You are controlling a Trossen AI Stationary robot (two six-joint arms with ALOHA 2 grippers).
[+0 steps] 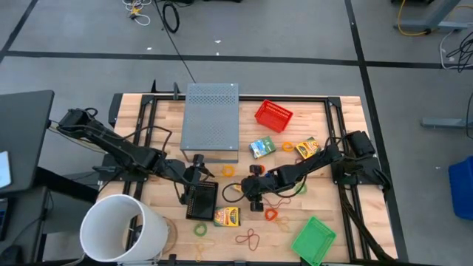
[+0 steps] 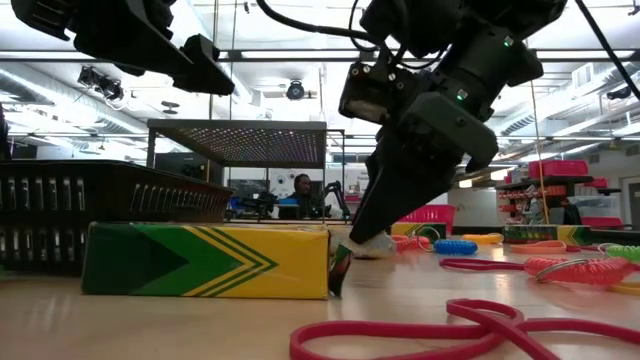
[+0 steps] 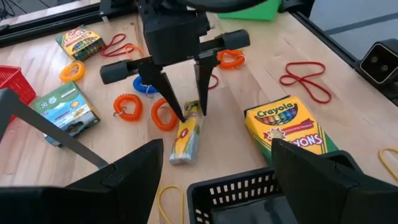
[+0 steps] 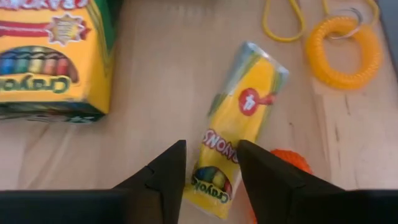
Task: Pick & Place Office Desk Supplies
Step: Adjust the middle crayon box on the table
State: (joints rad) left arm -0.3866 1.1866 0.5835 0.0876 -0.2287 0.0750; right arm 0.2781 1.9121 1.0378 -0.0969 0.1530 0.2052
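Two arms over the table (image 1: pixel 347 148), and I order my notes by size. The white bucket (image 1: pixel 118 225) stands at the near left corner, untouched. The grey box (image 1: pixel 211 122) sits mid-table at the far side. The black basket (image 1: pixel 201 199) lies under the left gripper (image 1: pixel 194 177), which hovers with jaws spread wide and nothing between them; the large crayon box (image 3: pixel 292 127) lies just beside that basket. The right gripper (image 4: pixel 208 165) is the working one: its fingers (image 3: pixel 168 93) straddle one end of the small crayon pack (image 4: pixel 239 134), which lies flat on the wood, jaws part-way apart and not yet pinching it as far as I can see. Coil bands (image 3: pixel 127 107) and rubber bands (image 3: pixel 305 78) lie scattered around. I judge this the grasp step; next I would close on the pack squarely, then lift clear towards a basket.
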